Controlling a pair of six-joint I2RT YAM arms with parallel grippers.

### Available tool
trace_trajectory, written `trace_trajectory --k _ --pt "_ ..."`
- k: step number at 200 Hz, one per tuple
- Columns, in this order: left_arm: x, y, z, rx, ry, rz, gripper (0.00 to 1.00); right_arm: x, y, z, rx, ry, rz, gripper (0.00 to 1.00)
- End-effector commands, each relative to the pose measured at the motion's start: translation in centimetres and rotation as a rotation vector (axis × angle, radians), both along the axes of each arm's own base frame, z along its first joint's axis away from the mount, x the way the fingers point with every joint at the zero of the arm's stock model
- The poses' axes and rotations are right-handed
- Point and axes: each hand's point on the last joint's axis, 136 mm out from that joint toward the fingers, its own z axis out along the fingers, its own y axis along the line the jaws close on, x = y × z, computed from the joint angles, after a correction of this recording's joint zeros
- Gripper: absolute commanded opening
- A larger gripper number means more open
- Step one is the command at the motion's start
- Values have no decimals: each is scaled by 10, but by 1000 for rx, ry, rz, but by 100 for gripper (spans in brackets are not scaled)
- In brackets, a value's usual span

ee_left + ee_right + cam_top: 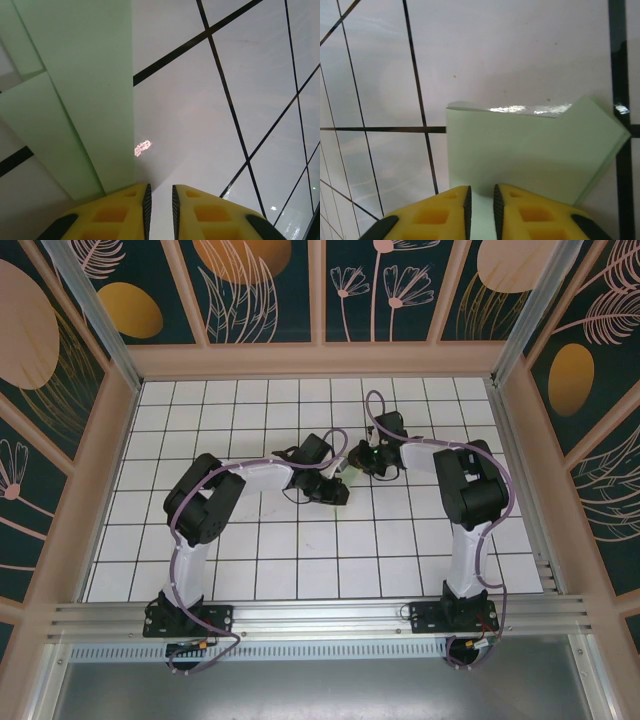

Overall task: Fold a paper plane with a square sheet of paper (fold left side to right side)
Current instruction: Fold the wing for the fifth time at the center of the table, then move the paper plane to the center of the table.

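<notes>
Where left end effector [160, 190] edges paper [85, 90], right one [481, 190] overlaps it, both slightly parted.

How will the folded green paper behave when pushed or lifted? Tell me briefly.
The folded green paper looks thin and layered, so it is probably light and floppy, bending if lifted by one edge. Lying flat on the glossy tiled tabletop, it would likely slide easily. Its slightly lifted top fold suggests flaps may spring open.
</notes>
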Motion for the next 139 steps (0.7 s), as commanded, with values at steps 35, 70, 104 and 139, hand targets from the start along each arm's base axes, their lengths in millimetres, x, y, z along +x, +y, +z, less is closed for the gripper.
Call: trace_trajectory --k 35,70,104,139 --pt "-21 8 41 -90 -35 -19 31 18 -29 55 -101 -113 -61 38" --pt "-16 25 83 -111 -160 51 40 7 -50 75 -201 -132 -140 53" --pt "7 57 98 -31 -306 236 45 -20 -46 70 -219 -97 -194 59" --pt "27 75 113 19 -408 361 46 -46 -26 46 -222 -34 -204 67"
